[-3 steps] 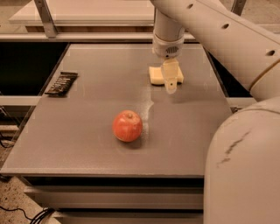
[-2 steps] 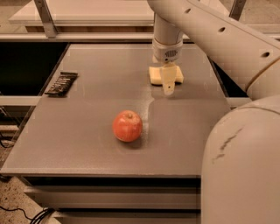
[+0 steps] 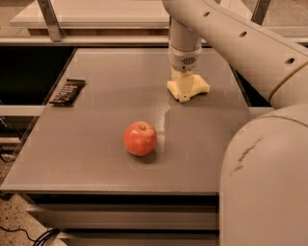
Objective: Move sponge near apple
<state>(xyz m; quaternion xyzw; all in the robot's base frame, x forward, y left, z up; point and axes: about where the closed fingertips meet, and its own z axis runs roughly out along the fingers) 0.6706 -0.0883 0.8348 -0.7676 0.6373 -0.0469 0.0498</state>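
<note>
The pale yellow sponge (image 3: 197, 87) lies on the grey table (image 3: 86, 158) at the back right. My gripper (image 3: 182, 90) comes straight down from the arm and sits on the sponge's left part, low at the table surface. The red-orange apple (image 3: 140, 138) rests near the table's middle, to the front left of the sponge and well apart from it.
A flat black ridged item (image 3: 67, 91) lies at the table's left edge. My arm's large white body (image 3: 264, 182) fills the lower right. A pale shelf (image 3: 96, 14) with metal posts runs behind the table. A dark gap lies to the left.
The gripper has moved a little down onto the sponge. The sponge has shifted and bent; the apple stays in place.
</note>
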